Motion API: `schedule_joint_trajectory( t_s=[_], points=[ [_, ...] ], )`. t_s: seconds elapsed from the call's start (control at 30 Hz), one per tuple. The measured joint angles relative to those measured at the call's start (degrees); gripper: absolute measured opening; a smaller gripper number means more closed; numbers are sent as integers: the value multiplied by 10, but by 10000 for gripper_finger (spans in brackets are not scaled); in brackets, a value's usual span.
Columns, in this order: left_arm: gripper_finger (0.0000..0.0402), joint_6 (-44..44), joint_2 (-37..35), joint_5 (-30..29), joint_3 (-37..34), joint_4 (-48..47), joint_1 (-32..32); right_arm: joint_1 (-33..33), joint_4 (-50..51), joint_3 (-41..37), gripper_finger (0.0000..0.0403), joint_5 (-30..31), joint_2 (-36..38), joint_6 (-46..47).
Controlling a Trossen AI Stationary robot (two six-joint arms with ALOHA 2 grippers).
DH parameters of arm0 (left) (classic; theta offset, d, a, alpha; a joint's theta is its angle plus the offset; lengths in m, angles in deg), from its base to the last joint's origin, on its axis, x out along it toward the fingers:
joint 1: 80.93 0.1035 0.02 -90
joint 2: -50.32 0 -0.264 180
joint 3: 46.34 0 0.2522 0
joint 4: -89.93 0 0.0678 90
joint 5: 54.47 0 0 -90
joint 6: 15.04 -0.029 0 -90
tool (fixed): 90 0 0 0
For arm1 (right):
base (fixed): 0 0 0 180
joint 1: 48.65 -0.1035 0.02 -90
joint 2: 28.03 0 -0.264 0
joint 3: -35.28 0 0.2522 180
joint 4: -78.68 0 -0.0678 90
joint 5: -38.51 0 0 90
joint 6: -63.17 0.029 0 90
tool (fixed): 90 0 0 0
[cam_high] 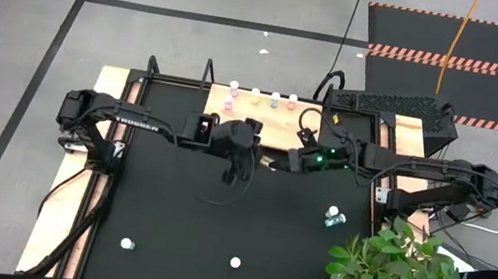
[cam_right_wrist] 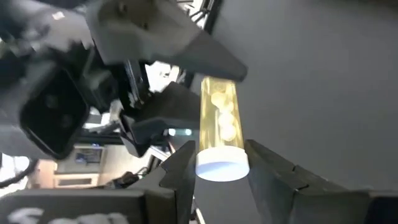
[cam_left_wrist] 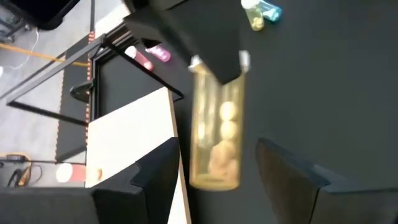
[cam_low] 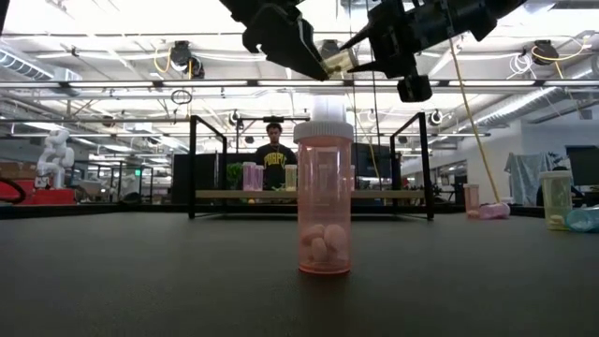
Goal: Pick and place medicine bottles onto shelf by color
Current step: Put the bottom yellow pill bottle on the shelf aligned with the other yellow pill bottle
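A yellow medicine bottle (cam_right_wrist: 219,118) with a white cap hangs in the air, roughly level, just off the near edge of the light-wood shelf (cam_high: 249,124). My right gripper (cam_right_wrist: 221,163) comes from the table's right and is shut on its cap end. My left gripper (cam_left_wrist: 217,171) comes from the table's left and is open. Its fingers stand on either side of the bottle's bottom end (cam_left_wrist: 214,177), with gaps showing. In the low view both grippers meet at the top, with the bottle (cam_low: 339,62) between them. My right gripper pinches the white cap (cam_right_wrist: 222,169) between its two fingers, one on each side. The fingers come about level from the table's right and lie along the bottle. The yellow body sticks out past them toward my left gripper, clear of table and shelf.
Several bottles stand along the shelf's far edge (cam_high: 265,95). On the table a pink bottle (cam_low: 324,197) stands near the front middle, another (cam_high: 127,243) front left, a yellow one and a teal one (cam_high: 332,216) right. A potted plant (cam_high: 398,276) fills the front right corner. A person (cam_low: 273,159) sits beyond the table.
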Motion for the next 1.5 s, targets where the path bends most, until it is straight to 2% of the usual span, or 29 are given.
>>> schedule_joint_trajectory(
  t_s=[0.17,0.43,0.6,0.7,0.87,1.0,1.13,1.33,1.5],
  points=[
    [201,-10,0,0,0,0,-2,0,-17,0,123,0,0,6],
    [111,28,0,-2,0,10,-3,0,-15,0,123,0,0,8],
    [91,42,0,-4,0,9,-3,2,-15,0,123,0,0,0],
    [105,56,0,-8,0,9,-3,2,-23,0,125,11,0,-71],
    [128,123,0,-6,0,25,10,6,-80,0,154,86,17,-221],
    [116,176,0,-4,-1,48,27,6,-123,0,190,157,46,-328],
    [89,207,0,9,-1,75,47,10,-165,0,218,198,82,-406],
    [72,240,-1,49,-1,100,73,23,-140,0,230,206,139,-448],
    [79,258,-23,61,-1,118,88,19,-15,-11,231,237,163,-456]
  ],
)
